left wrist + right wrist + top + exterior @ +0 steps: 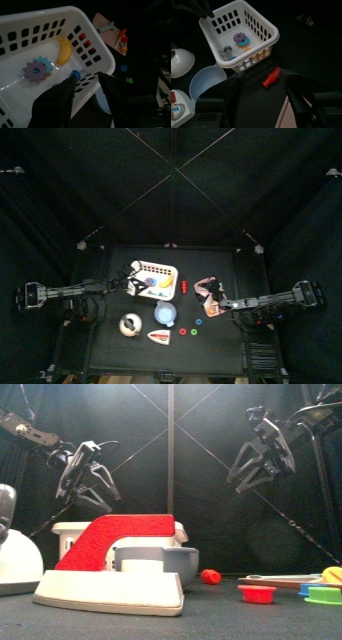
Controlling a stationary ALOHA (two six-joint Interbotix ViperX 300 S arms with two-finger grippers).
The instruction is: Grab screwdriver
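We see the screwdriver (117, 34) lying on a pink board (107, 26) at about three o'clock from the white basket (154, 276). Our left gripper (85, 82) hangs over the basket's rim, jaws narrowly apart, holding nothing. Our right gripper (262, 80) hovers wide open above the pink board.

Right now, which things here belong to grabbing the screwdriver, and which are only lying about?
For the job: the screwdriver, apparently the red-orange-handled tool on the pink board; the left gripper and the right gripper, both open and empty.

Lying about: white basket, banana, purple gear, blue bowl, red-and-white toy iron.
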